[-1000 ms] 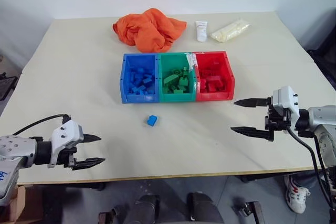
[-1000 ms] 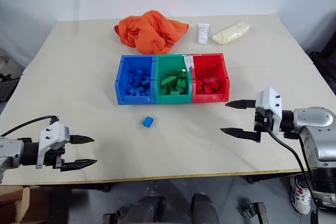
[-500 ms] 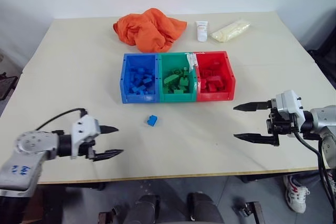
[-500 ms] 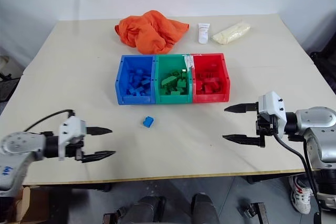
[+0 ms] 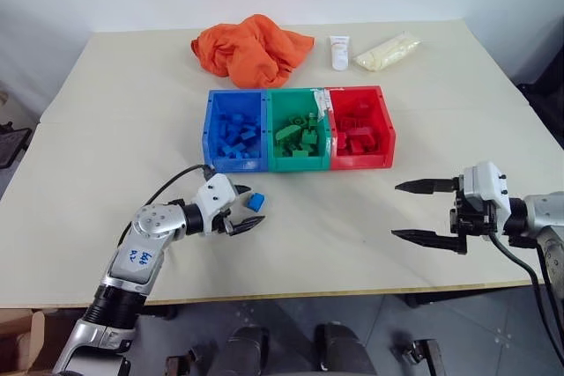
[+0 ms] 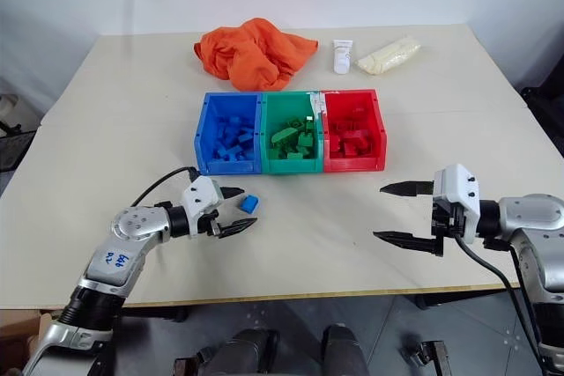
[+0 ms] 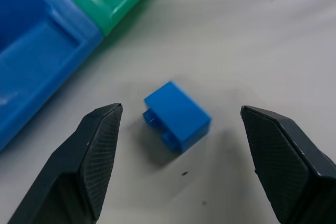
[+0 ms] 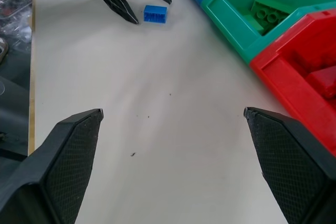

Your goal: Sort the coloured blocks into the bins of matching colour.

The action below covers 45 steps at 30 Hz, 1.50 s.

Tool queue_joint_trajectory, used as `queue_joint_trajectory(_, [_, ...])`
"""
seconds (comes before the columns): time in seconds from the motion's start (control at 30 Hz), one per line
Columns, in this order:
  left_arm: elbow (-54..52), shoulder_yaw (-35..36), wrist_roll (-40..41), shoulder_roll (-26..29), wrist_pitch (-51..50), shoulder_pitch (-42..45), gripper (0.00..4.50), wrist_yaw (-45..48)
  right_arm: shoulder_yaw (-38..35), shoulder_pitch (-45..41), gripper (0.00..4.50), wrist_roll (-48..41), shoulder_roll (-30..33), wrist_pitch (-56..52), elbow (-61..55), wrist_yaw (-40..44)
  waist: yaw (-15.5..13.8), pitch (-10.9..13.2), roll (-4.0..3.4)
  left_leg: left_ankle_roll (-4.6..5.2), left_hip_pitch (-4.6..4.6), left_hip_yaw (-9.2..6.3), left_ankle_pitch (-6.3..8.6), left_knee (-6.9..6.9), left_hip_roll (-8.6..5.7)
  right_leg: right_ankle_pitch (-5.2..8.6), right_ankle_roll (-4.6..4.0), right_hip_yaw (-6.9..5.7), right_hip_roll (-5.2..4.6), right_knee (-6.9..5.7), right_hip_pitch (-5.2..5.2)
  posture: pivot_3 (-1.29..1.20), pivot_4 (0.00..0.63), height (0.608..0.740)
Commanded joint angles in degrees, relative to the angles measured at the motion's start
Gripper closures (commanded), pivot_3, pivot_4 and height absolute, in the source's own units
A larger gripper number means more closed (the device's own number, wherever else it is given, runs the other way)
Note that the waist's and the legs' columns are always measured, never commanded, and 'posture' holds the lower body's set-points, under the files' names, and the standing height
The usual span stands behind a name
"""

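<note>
- Cream table [image 5: 132,121], white wall behind.
- Bins [image 5: 300,128] joined in a row mid-table: blue bin [image 5: 234,129], green bin [image 5: 300,128], red bin [image 5: 359,126], left to right. Each holds bricks of its own colour.
- One loose blue block [image 5: 256,202] lies on the table at 6 o'clock from the blue bin, just in front of it, not touching.
- Left tool [image 5: 246,209]: fingers spread, one on each side of the blue block; in the left wrist view there is a clear gap both sides, so no contact, nothing gripped.
- Right tool [image 5: 414,210]: fingers wide apart, empty, hovering over bare table at about 5 o'clock from the red bin, well apart from the block.
- Orange cloth [image 5: 251,48] bunched at 12 o'clock from the blue and green bins, near the far table edge.
- White tube [image 5: 338,52] at 12 o'clock from the red bin; pale yellowish packet [image 5: 386,50] just beside it, toward 3 o'clock.
</note>
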State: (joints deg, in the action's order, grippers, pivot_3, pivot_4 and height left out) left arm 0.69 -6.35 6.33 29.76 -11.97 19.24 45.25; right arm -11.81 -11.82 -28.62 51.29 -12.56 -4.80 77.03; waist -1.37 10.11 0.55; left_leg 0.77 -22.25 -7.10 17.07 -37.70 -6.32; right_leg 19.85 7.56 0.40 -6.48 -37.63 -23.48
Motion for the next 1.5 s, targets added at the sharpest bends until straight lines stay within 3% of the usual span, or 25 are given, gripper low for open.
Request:
queue_joint_trajectory(0.03, [2.2,-0.8,-1.0,-0.6,2.3,2.0,1.06,0.0,-2.3,0.8,0.0,-1.5,0.5,-0.3,-2.9,-1.2,-0.1,0.0,0.0,0.0,-0.01,-0.01,0.0,-0.05,0.0,0.0,0.0,-0.01,0.0,0.0,0.01,0.0,0.15,0.74])
queue_joint_trajectory(0.27, [2.1,0.1,2.1,-1.8,1.2,3.4,2.91,1.6,-2.6,1.5,0.0,-2.0,0.6,-0.3,-3.3,-2.2,-0.1,0.0,0.0,0.03,-0.02,-0.01,0.02,-0.08,-0.01,-0.01,0.01,-0.01,-0.02,-0.01,0.03,0.0,0.15,0.74])
queue_joint_trajectory(0.63, [-5.2,7.1,6.6,-0.1,-5.3,9.0,2.92,-1.7,-2.5,1.4,0.0,-2.3,0.8,-0.2,-3.1,-3.0,-0.1,0.0,0.01,0.02,-0.03,-0.02,0.02,-0.1,0.01,-0.01,0.01,-0.01,0.0,-0.02,0.01,0.0,0.15,0.74])
queue_joint_trajectory(0.93, [11.5,10.8,4.5,0.2,-1.9,20.9,2.92,-6.2,-1.3,-0.6,0.0,-1.7,0.2,0.1,-1.6,-3.5,-0.1,0.0,0.02,0.02,-0.03,-0.02,0.02,-0.16,-0.04,-0.02,0.03,-0.04,0.0,-0.05,0.02,0.0,0.15,0.74])
queue_joint_trajectory(1.23, [18.2,10.5,7.7,-0.4,-0.3,26.5,0.18,0.1,-0.8,-1.7,0.0,-1.5,-0.1,0.7,-0.8,-3.5,0.0,0.0,0.08,0.02,-0.1,-0.03,0.03,-0.22,-0.03,-0.02,0.04,-0.06,0.0,-0.08,-0.01,0.0,0.15,0.74])
queue_joint_trajectory(1.5, [6.3,13.3,15.3,6.0,-5.3,18.2,0.05,9.8,-0.6,-3.8,0.0,-0.6,0.7,2.5,2.9,-1.5,0.6,0.0,0.07,0.0,-0.09,-0.03,0.05,-0.2,0.01,-0.02,0.04,-0.03,0.02,-0.13,-0.07,0.0,0.15,0.74])
